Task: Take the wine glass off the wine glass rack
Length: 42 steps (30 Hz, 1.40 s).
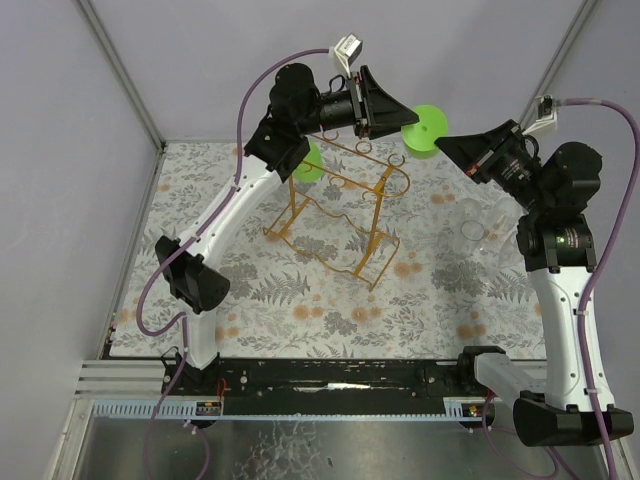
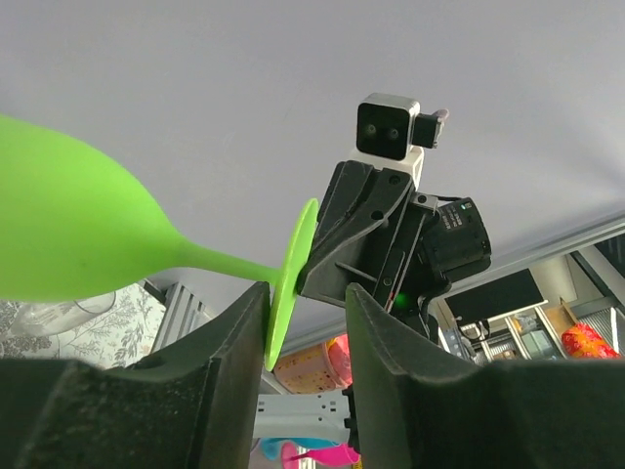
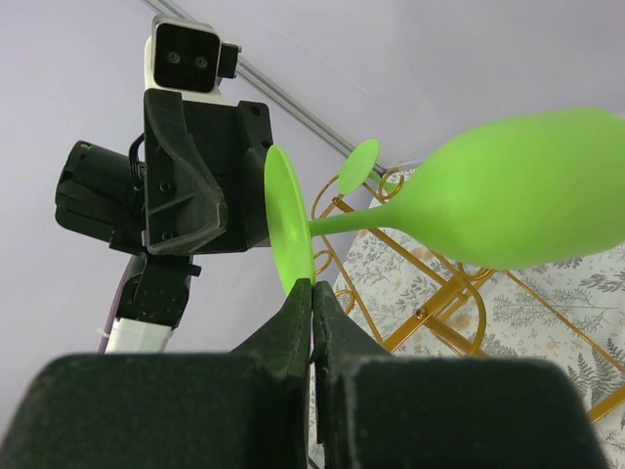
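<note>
the right pincer (image 3: 312, 293) is pinching the green wine glass (image 3: 508, 191) by its foot, in the air over the table's (image 1: 300, 320) far edge, beside the rack (image 1: 340, 205). the left pincer (image 2: 306, 293) is straddling that foot, half open.

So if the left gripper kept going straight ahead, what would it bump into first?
The left gripper would meet the green wine glass first: its foot sits between the jaws. Right behind that is the right gripper, pinching the same foot.
</note>
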Each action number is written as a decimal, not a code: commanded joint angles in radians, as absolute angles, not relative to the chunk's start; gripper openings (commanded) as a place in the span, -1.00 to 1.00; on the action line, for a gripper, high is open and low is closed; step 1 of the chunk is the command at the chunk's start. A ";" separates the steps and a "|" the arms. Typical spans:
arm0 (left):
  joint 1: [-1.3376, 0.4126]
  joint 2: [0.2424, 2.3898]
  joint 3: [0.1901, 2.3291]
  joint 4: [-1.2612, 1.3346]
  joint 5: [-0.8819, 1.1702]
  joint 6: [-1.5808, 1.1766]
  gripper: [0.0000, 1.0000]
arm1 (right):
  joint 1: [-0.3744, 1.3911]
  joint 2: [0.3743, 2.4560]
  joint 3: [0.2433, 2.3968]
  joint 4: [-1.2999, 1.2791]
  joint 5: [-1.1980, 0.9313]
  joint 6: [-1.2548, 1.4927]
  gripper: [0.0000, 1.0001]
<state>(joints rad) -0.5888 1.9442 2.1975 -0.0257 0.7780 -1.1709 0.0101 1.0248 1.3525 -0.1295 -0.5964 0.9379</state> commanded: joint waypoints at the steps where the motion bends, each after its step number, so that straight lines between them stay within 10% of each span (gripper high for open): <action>1: -0.605 1.909 2.190 0.077 0.791 -1.204 -0.32 | 0.006 1.021 1.359 -0.088 -0.617 0.925 -1.00; 12: -0.632 1.900 2.184 0.115 0.807 -1.196 -1.00 | 0.006 1.006 1.391 -0.105 -0.619 0.943 -0.95; 17: -0.626 1.910 2.246 0.155 0.877 -1.040 -1.00 | 0.006 0.957 1.467 -0.196 -0.501 0.855 0.18; 21: -0.629 1.879 2.265 0.085 0.945 -0.678 -1.00 | 0.006 0.930 1.585 -0.330 -0.362 0.784 0.64; 42: -0.799 1.496 1.754 -0.131 1.012 0.695 -1.00 | 0.006 1.188 2.079 -0.969 -0.397 0.811 0.81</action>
